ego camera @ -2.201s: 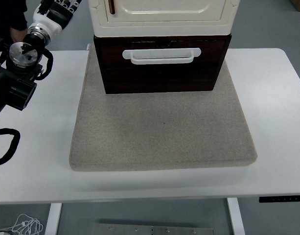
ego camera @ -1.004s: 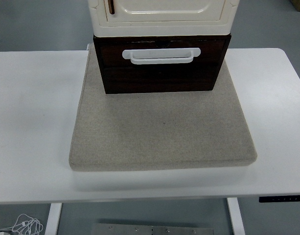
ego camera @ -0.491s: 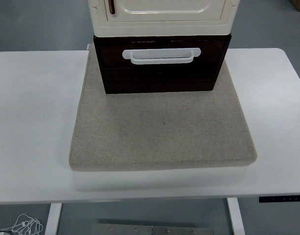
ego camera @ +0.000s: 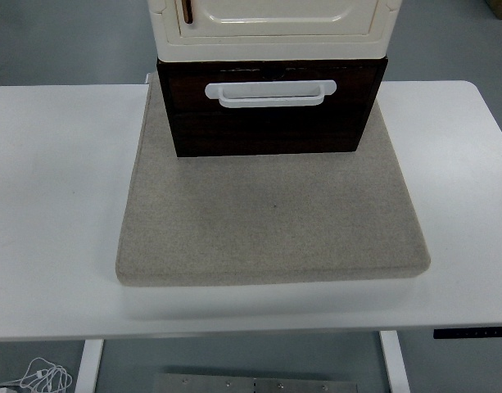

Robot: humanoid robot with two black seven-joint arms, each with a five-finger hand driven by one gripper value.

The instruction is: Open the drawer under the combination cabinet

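Centrally, dark drawer (ego camera: 271, 115), white handle (ego camera: 270, 92), on grey mat (ego camera: 271, 221)

No legible text, label, brand, number or sign appears on the cream cabinet (ego camera: 271, 29), the dark drawer (ego camera: 271, 123), its white handle (ego camera: 271, 92), the grey mat (ego camera: 271, 217) or the white table (ego camera: 54, 205).

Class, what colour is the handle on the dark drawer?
White, clearest in the head view: handle on the drawer.
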